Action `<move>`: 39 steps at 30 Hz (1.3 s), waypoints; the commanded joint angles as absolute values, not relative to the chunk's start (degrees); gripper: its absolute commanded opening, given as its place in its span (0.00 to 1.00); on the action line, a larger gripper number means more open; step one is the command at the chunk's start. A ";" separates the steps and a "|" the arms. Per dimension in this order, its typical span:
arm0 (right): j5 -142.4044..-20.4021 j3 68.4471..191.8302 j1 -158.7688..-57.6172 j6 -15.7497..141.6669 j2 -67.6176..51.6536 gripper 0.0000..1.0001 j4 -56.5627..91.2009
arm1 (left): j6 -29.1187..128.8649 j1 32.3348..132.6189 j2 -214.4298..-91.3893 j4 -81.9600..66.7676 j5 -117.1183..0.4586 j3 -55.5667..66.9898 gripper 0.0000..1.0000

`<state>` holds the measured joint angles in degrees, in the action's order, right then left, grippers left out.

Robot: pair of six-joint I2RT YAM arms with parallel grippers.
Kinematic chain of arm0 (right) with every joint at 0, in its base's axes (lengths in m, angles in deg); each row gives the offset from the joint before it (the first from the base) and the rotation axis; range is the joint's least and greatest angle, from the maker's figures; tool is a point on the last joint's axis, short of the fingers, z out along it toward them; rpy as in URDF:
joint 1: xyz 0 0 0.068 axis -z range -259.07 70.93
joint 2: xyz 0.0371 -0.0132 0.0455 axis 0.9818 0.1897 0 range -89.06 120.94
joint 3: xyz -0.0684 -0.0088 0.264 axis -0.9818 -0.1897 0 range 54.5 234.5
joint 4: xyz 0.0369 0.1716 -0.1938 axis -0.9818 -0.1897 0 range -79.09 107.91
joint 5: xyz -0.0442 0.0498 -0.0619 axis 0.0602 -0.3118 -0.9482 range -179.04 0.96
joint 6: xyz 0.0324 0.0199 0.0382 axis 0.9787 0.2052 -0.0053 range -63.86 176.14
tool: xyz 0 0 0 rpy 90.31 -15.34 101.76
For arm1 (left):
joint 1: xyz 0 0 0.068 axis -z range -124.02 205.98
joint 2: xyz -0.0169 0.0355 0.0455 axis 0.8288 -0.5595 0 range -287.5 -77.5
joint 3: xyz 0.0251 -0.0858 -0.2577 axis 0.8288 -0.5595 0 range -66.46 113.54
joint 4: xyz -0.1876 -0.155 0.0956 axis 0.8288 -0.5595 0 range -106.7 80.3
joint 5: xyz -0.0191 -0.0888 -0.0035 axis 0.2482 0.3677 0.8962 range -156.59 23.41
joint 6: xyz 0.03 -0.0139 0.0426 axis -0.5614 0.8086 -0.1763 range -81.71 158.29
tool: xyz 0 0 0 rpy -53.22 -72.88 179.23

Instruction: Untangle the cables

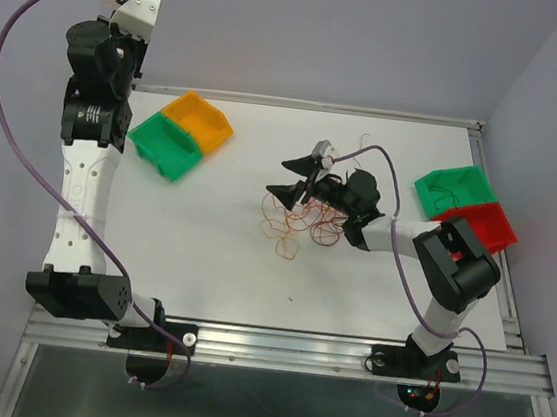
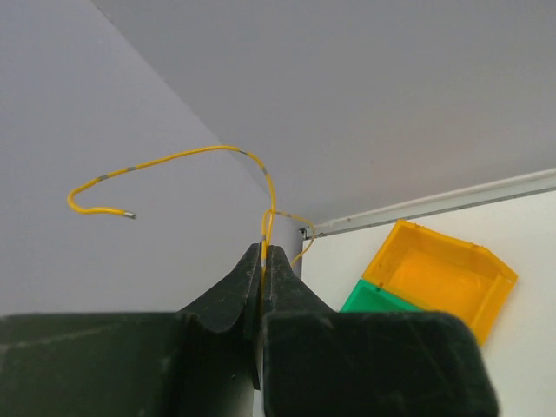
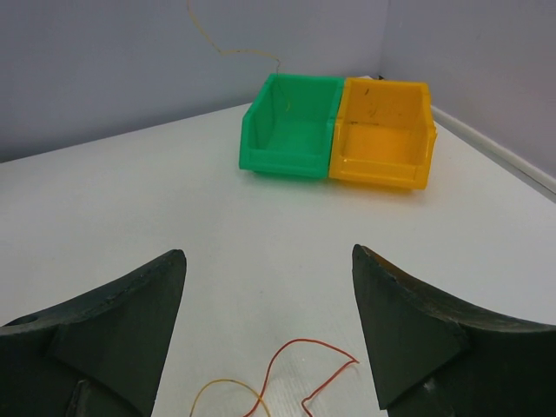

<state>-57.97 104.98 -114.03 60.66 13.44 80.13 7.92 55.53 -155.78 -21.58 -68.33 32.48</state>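
Observation:
A tangle of red and orange cables (image 1: 302, 226) lies mid-table. My right gripper (image 1: 290, 177) hovers open over its left edge. In the right wrist view that gripper (image 3: 268, 252) has its jaws wide apart with nothing between them, and a red cable (image 3: 323, 363) and a yellow loop (image 3: 224, 393) lie on the table just below. My left gripper (image 2: 265, 249) is raised at the far left corner, shut on a thin yellow cable (image 2: 174, 158) whose free end curls up and left. In the top view the left wrist (image 1: 115, 54) hides its fingers.
A green bin (image 1: 165, 143) and a yellow bin (image 1: 200, 119) stand together at the back left. Another green bin (image 1: 452, 188) and a red bin (image 1: 480, 226) sit at the right edge. Walls close off the back and both sides.

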 commanded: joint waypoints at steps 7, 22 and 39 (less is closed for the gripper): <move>-60.04 101.44 -114.40 60.36 9.02 0.82 84.54 | 10.87 46.85 -161.61 -16.38 -57.90 35.39 0.00; -61.45 99.51 -114.40 60.80 8.32 0.81 85.41 | 11.57 46.40 -165.39 -20.34 -54.46 42.53 0.00; -61.80 95.99 -114.40 60.89 5.95 0.81 86.56 | 11.40 46.05 -178.39 -19.11 -56.04 46.48 0.00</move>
